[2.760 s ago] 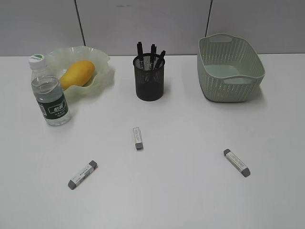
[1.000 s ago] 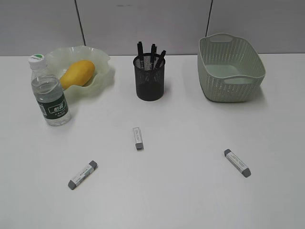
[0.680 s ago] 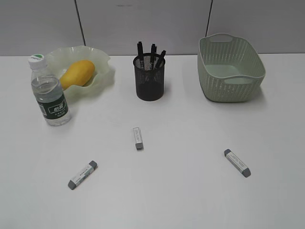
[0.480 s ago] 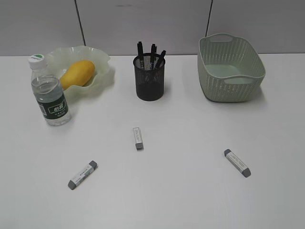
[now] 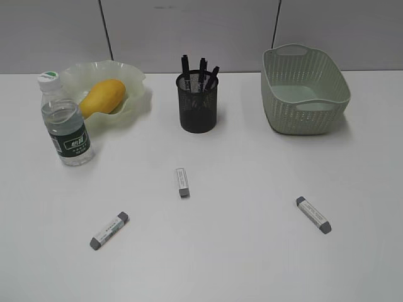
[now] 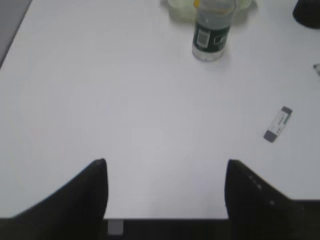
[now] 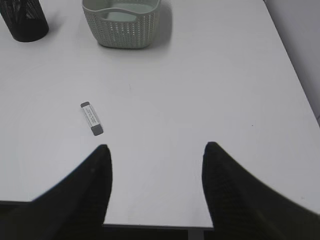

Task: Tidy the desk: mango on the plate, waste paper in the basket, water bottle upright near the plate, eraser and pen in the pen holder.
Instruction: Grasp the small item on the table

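The left gripper (image 6: 165, 192) hangs over the near edge of the worktop (image 5: 252, 251) with its jaws spread apart and nothing between them. Far left, the water bottle (image 5: 65, 121) stands upright just in front of the plate (image 5: 135, 85), and the mango (image 5: 102, 96) lies in that plate. Nearer me, a white eraser with grey ends (image 5: 109, 230) lies flat on the bare white surface, and a second eraser (image 5: 182, 181) lies further in toward the middle. Behind that one the pen holder (image 5: 198, 108) stands with several black pens (image 5: 201, 69) sticking out of it. A third eraser (image 5: 313, 214) lies to the right, well short of the basket (image 5: 304, 104) at the back. The right gripper (image 7: 156, 187) also hovers at the near edge, jaws apart and holding nothing.
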Controlling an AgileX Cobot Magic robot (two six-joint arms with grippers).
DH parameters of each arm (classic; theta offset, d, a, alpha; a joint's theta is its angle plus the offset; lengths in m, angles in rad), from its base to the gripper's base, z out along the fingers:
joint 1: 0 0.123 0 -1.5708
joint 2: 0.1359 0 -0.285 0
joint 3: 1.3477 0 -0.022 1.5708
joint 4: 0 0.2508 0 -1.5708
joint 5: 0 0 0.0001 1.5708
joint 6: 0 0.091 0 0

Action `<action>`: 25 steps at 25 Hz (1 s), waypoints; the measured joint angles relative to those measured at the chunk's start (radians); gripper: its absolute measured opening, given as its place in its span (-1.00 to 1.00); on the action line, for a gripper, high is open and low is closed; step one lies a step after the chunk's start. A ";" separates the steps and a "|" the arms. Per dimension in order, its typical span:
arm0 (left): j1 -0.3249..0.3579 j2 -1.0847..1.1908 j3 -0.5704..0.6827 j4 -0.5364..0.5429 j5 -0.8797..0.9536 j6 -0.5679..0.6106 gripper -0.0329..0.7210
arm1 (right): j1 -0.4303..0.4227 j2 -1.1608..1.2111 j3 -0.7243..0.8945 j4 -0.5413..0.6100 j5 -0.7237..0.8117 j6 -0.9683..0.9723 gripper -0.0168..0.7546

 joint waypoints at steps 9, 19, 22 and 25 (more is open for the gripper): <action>0.000 0.518 -0.217 -0.013 0.078 0.022 0.55 | 0.000 0.000 0.000 0.000 0.000 0.000 0.07; -0.110 0.992 -0.288 0.007 0.077 0.023 0.55 | 0.000 0.000 0.000 0.000 -0.001 0.000 0.07; -0.192 1.099 -0.288 0.008 0.076 0.023 0.55 | 0.000 0.000 0.000 0.000 -0.001 0.000 0.06; -0.314 1.190 -0.288 0.009 0.056 0.023 0.55 | 0.000 0.000 0.000 0.000 -0.001 0.000 0.06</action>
